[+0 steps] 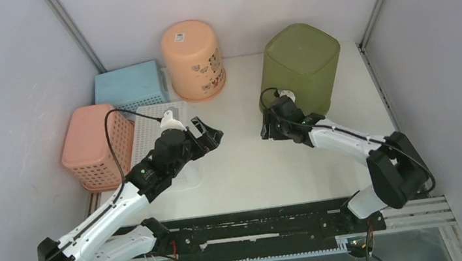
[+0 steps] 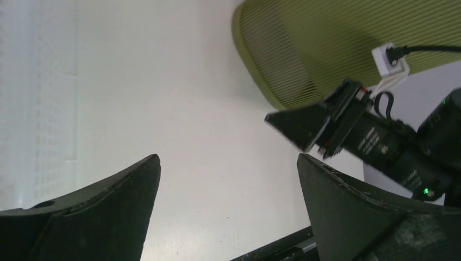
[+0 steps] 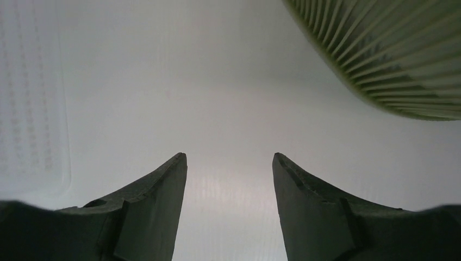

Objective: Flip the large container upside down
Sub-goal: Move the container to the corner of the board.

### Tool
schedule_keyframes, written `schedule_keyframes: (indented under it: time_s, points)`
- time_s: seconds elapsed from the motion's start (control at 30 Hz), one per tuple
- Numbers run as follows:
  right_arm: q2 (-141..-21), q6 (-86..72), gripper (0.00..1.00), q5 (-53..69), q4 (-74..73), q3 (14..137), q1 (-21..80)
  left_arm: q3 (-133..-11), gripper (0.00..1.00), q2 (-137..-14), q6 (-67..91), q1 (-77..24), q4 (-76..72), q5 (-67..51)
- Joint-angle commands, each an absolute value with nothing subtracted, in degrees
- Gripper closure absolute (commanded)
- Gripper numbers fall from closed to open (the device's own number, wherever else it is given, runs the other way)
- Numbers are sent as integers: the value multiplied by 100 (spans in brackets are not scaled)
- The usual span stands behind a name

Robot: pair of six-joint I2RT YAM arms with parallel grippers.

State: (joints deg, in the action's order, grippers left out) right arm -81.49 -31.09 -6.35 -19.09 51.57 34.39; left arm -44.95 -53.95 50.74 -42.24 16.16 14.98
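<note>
The large container [image 1: 303, 66], an olive-green rounded-square bin, stands at the back right of the table with a solid face on top. Its slotted band shows in the left wrist view [image 2: 337, 49] and in the right wrist view [image 3: 391, 60]. My right gripper [image 1: 267, 128] sits just left of the bin's near corner, apart from it. It is open [image 3: 229, 155], with only bare table between its fingers. My left gripper [image 1: 210, 134] hangs over the table's middle, wide open [image 2: 228, 157] and empty, pointing toward the right gripper [image 2: 296, 122].
A peach round bucket [image 1: 193, 59] stands upside down at the back centre. A blue basket [image 1: 130, 86] and a pink basket [image 1: 95, 146] sit at the left. A white perforated tray [image 1: 158, 122] lies under the left arm. Grey walls close in on both sides.
</note>
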Motion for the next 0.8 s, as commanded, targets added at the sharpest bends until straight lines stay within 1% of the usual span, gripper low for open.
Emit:
schedule_keyframes:
  time_s: [0.0, 0.13, 0.4, 0.53, 0.67, 0.77]
  points:
    - [-8791, -3317, 33, -993, -883, 5533, 2786, -4152, 0, -5011, 4825, -3973, 1714, 1453]
    - [-9502, -3330, 33, -833, -608, 5934, 2157, -3974, 0, -4813, 4809, -3767, 1739, 1355]
    - [-10258, -3572, 33, -670, -309, 6458, 1100, -3797, 0, -4471, 4755, -3407, 2113, 1667]
    - [-10546, -3498, 33, -588, -422, 6843, 636, -3742, 0, -4368, 4725, -3143, 2170, 1577]
    - [-10979, -3429, 33, -545, -817, 7546, 181, -3797, 0, -4366, 4702, -3034, 2224, 1446]
    - [-11038, -3520, 33, -554, -1208, 7707, -153, -3870, 0, -4277, 4677, -3016, 2403, 1480]
